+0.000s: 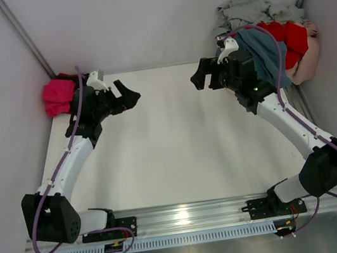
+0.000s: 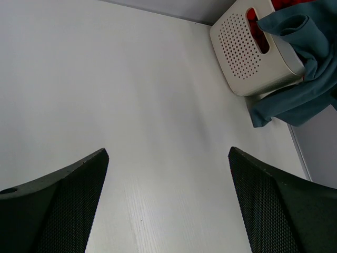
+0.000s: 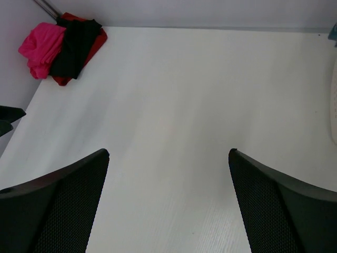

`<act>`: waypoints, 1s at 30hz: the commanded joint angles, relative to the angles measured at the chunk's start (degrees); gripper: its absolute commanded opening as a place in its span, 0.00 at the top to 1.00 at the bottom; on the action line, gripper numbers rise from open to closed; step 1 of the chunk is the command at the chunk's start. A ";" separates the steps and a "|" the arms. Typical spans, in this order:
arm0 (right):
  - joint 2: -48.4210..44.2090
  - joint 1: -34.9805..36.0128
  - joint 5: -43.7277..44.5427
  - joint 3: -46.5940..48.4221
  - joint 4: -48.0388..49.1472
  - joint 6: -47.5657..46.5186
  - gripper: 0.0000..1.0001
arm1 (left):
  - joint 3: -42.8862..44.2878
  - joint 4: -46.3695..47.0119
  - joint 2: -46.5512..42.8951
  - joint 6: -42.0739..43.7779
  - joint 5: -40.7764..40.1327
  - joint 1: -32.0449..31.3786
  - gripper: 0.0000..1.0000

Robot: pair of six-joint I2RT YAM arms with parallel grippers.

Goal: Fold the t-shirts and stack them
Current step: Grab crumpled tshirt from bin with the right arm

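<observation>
Two sets of jaws wide apart and empty: left gripper (image 1: 130, 98), right gripper (image 1: 197, 78), over the bench (image 1: 170, 139). Slate-blue t-shirt (image 2: 295, 100) draped over the basket (image 2: 247, 58) rim; stacked t-shirts (image 3: 63, 47) well apart from the basket. Likely soft, limp, light; best pinched at the hanging hem.

- Your left arm (image 1: 66, 168) covers most of the far-corner pile from above. Mainly the pink shirt (image 1: 56, 98) shows.
- From the right wrist, the red shirt (image 3: 99, 39) sits largely under the black shirt (image 3: 76, 45).
- Your right arm (image 1: 296, 125) hides part of the blue shirt (image 1: 266, 53), and the basket (image 1: 310, 64) is mostly buried in cloth.
- From the left wrist, basket and blue shirt run off the top and right edges.
- You can't count the shirts in that basket.
</observation>
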 commanded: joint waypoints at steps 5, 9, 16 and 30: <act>-2.26 0.39 12.35 0.53 0.44 -5.61 0.01 | -0.04 2.27 -2.10 0.55 -0.67 0.00 0.01; 4.67 -0.22 39.21 11.24 -10.60 -10.11 0.02 | -0.04 2.27 -2.45 0.55 -0.67 -0.44 0.01; 6.97 -0.75 54.46 14.52 -14.06 -11.79 0.05 | 0.04 2.80 -2.36 0.11 0.21 -1.41 0.01; 14.51 -8.48 60.20 7.39 -13.18 -5.02 0.86 | -0.22 2.89 -2.19 0.90 0.56 -2.64 0.01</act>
